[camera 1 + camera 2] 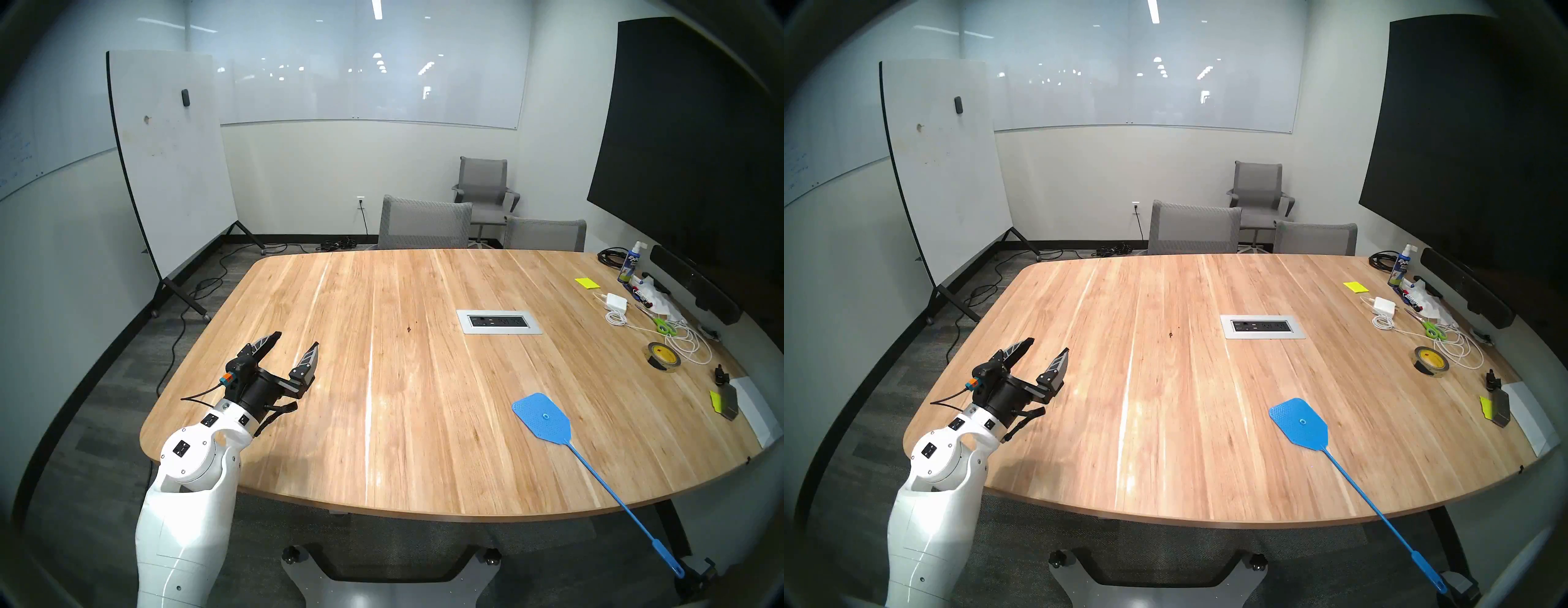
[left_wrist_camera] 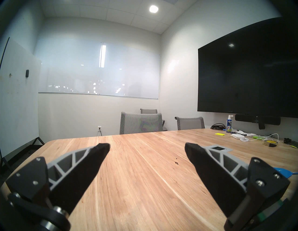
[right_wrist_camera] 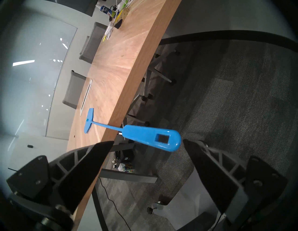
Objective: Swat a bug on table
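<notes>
The bug (image 1: pixel 408 329) is a tiny dark speck on the wooden table (image 1: pixel 382 446), left of the outlet panel; it also shows as the bug (image 2: pixel 176 163) ahead of my left gripper's right finger. My left gripper (image 1: pixel 297 339) hovers open and empty over the table's left side. A blue swatter (image 1: pixel 542 418) lies flat at the front right, its handle sticking out past the table's front edge. In the right wrist view the handle end (image 3: pixel 151 137) hangs just beyond the fingertips of my right gripper (image 3: pixel 148 142), which is open and not touching it.
An inset silver outlet panel (image 1: pixel 499 321) sits mid-table. Clutter lines the right edge: a tape roll (image 1: pixel 664 356), green scissors (image 1: pixel 664 326), a white charger with cable (image 1: pixel 615 302), a spray bottle (image 1: pixel 628 265). Grey chairs (image 1: pixel 424 225) stand at the far side, a whiteboard (image 1: pixel 169 161) at the left.
</notes>
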`<action>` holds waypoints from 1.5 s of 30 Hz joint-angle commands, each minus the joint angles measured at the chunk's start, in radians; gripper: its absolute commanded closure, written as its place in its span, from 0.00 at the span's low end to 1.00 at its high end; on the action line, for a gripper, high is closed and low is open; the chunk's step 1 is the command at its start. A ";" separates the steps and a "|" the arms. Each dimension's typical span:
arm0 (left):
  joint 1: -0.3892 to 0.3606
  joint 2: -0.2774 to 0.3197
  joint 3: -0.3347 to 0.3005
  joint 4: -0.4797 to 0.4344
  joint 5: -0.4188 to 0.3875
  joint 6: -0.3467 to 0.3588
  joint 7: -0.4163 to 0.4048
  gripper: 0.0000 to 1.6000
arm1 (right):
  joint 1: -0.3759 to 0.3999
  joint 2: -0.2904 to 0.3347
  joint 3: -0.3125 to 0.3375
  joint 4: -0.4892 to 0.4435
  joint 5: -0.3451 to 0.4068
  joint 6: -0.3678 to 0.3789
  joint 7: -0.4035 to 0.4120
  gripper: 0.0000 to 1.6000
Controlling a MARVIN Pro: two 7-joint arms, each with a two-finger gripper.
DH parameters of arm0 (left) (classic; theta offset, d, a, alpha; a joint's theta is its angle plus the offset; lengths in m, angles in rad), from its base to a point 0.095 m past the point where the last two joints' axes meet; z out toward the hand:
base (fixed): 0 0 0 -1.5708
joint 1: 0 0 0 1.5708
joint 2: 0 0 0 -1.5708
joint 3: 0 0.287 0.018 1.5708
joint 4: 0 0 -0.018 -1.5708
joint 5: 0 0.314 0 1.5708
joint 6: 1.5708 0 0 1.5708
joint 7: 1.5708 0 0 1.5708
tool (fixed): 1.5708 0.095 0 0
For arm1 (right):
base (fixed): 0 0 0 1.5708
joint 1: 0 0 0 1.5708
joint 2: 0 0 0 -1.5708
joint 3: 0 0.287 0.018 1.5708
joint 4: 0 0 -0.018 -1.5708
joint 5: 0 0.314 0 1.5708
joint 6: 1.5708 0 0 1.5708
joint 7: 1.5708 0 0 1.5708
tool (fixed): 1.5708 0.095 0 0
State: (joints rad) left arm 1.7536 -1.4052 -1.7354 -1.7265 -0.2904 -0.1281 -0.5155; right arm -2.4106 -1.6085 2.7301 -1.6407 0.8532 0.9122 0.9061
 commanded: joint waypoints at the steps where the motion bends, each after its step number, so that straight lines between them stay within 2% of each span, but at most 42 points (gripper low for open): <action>1: -0.003 0.002 -0.001 -0.020 0.001 0.001 0.000 0.00 | -0.008 0.009 -0.004 -0.012 0.000 -0.007 0.019 0.00; 22: -0.003 0.002 -0.001 -0.020 0.001 0.001 0.000 0.00 | 0.013 0.063 -0.046 0.058 0.002 -0.025 0.046 0.00; 45: -0.003 0.002 -0.001 -0.020 0.001 0.001 0.000 0.00 | 0.040 0.084 -0.064 0.064 0.008 -0.027 0.053 0.00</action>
State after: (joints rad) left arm 1.7536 -1.4057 -1.7357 -1.7265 -0.2900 -0.1281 -0.5159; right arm -2.3717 -1.5366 2.6655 -1.5658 0.8520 0.8807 0.9407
